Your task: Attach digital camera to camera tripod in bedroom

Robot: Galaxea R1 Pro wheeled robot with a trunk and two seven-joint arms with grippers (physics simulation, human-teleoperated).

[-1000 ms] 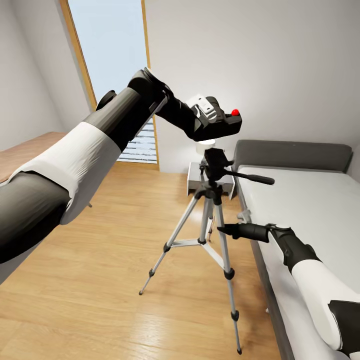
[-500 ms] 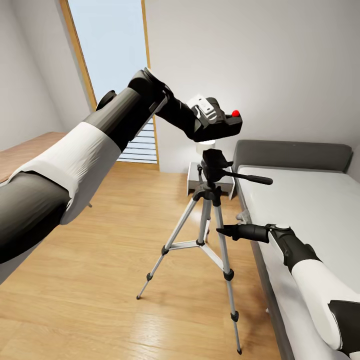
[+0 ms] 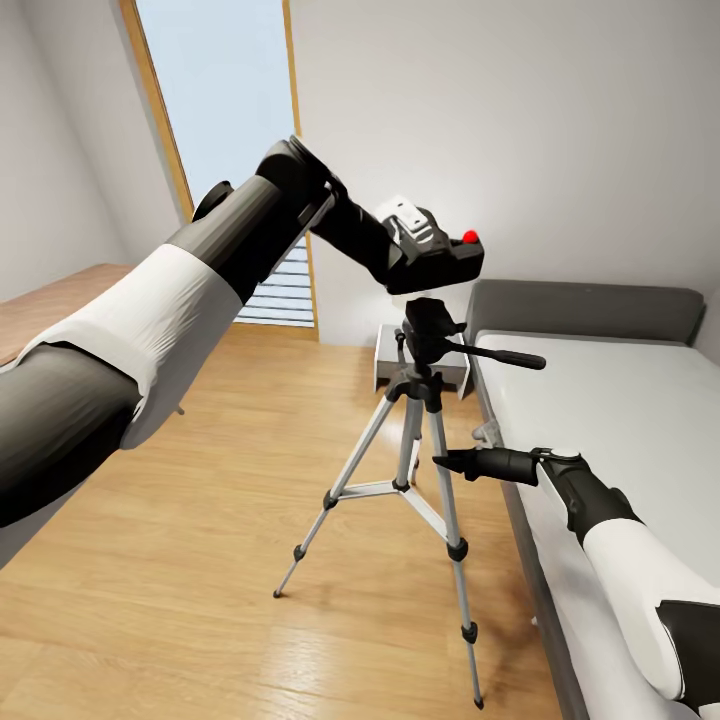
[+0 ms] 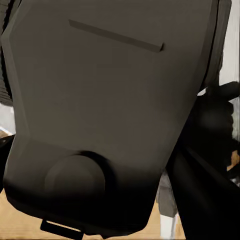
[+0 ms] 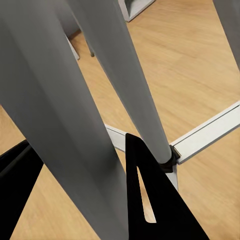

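Grey-walled bedroom, light wood floor [image 3: 200, 600], bed [image 3: 620, 420] at right. Left gripper [image 3: 405, 250] clamped on the digital camera [image 3: 440, 262] (red dot up), held just above the camera tripod [image 3: 425, 400] head, a small gap between them. Right gripper [image 3: 445, 462] at a tripod leg, jaws spread to either side of it in the wrist view, contact unclear.

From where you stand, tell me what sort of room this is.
Most likely a bedroom: a bed with a grey headboard, a tall wood-framed window, and a light wood floor.
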